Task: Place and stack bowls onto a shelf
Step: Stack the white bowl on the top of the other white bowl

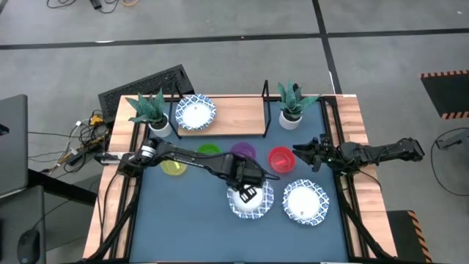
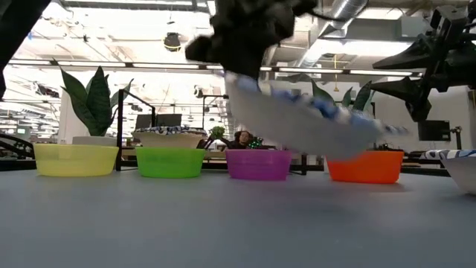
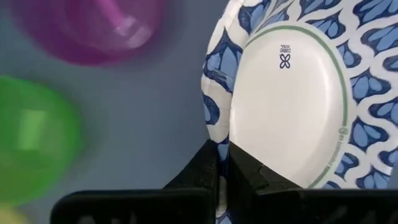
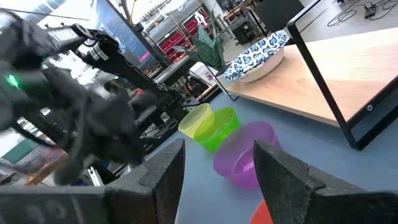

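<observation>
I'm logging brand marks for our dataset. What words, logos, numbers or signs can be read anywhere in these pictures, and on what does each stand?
Inside of the patterned bowl pinched at its rim by the left pincer: a small blue four-petal logo with a line of tiny print above it, too small to read.
Same inside face, along the green ring: a short curved line of green print, too small to read.
Right pincer, open near the red bowl: no text.
Nothing else is legible.

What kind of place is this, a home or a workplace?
Probably a robotics lab or industrial workspace: grey concrete floor with loose cables, exposed ceiling ducts, and two arms fixed at a table.
</observation>
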